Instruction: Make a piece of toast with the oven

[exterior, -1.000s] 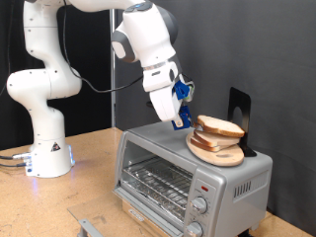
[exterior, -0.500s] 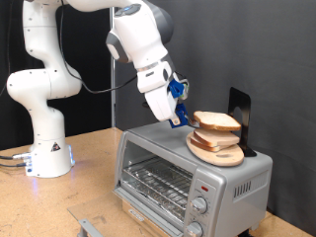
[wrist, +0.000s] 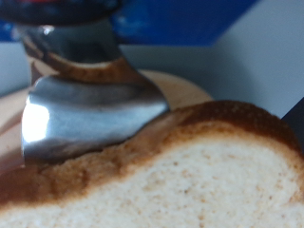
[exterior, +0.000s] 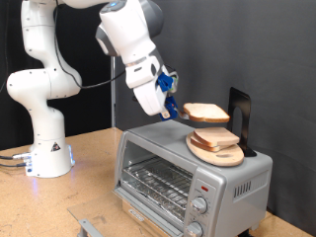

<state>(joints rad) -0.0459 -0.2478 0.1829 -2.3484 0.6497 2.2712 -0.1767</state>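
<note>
My gripper (exterior: 176, 110) is clenched on a spatula, holding the piece of toast (exterior: 207, 113) flat in the air above the oven (exterior: 193, 173). Just right, below it, other slices (exterior: 216, 140) sit stacked on a round board (exterior: 217, 155) on the oven's top.

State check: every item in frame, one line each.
End effector: shut on a spatula carrying the toast, above the oven top.
Toast: lifted, roughly level, clear of the stack.
Stack of slices: resting on the wooden board.
Board: sitting on the oven top.
Oven: door open, wire rack bare.
</note>
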